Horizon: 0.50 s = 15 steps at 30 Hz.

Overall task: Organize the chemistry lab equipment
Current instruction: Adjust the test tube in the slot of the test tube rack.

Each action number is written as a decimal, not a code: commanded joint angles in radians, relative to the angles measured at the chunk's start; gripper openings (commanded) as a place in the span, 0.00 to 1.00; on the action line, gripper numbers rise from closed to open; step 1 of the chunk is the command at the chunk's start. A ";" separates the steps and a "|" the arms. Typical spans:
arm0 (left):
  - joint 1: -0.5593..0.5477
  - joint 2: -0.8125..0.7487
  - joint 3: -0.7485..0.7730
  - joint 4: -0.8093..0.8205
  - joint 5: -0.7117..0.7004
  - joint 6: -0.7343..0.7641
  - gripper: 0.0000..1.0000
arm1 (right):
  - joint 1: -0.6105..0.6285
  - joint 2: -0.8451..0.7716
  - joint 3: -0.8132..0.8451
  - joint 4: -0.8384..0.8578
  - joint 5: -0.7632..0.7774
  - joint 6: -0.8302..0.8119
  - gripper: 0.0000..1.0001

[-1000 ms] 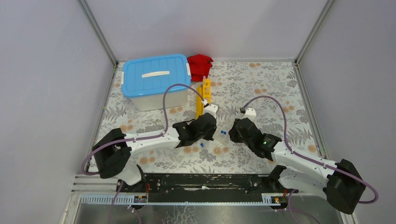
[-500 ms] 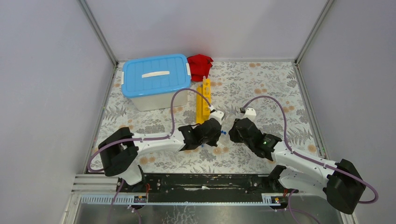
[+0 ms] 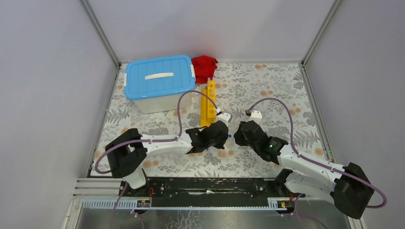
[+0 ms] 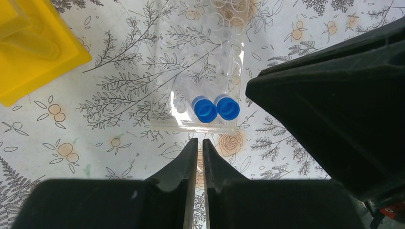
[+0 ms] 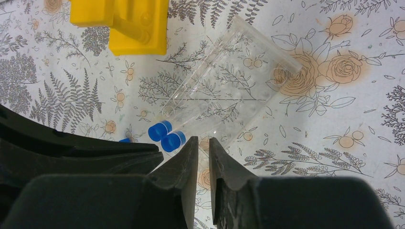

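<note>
We find the left gripper [image 4: 197,141] closed and empty; the right gripper [image 5: 203,139] has jaws narrowly apart — grip uncertain. Just ahead lies the clear tube holder [image 4: 191,67], two blue-capped tubes [image 4: 205,109] inside — likely light, rigid, slick. We advise pinching its end wall.

Soft, even overhead light fills the grey-walled enclosure [image 3: 47,95], leaving only faint, short shadows beneath the white robot arms [image 3: 162,141] on the floral-print tabletop [image 3: 267,81]. From above, the scene is bright and sharp, with no glare. In the left wrist view a white glint flares on the clear plastic tube holder [image 4: 200,62], the round blue caps [image 4: 216,108] stay crisp, and the yellow plastic rack [image 4: 33,52] looks slightly soft. The left gripper [image 4: 199,142] and right gripper [image 5: 203,139], close to their lenses, read as near-featureless black shapes. In the right wrist view, thin highlights trace the holder's edges.
</note>
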 commanded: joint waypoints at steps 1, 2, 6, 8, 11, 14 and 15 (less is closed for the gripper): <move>-0.003 0.006 0.037 0.069 -0.040 -0.013 0.14 | 0.012 -0.018 0.003 0.034 0.024 -0.005 0.21; -0.002 0.006 0.038 0.072 -0.045 -0.014 0.14 | 0.011 -0.017 0.004 0.035 0.023 -0.005 0.21; -0.001 0.007 0.042 0.078 -0.057 -0.014 0.14 | 0.013 -0.011 0.002 0.040 0.020 -0.005 0.21; -0.001 0.008 0.045 0.082 -0.064 -0.016 0.14 | 0.012 -0.010 0.001 0.041 0.020 -0.004 0.21; -0.001 0.010 0.048 0.084 -0.070 -0.017 0.14 | 0.013 -0.011 0.001 0.043 0.020 -0.005 0.21; -0.002 0.012 0.052 0.087 -0.075 -0.019 0.14 | 0.012 -0.009 0.001 0.044 0.019 -0.005 0.21; -0.001 0.013 0.054 0.088 -0.077 -0.019 0.14 | 0.012 -0.008 0.002 0.043 0.018 -0.006 0.21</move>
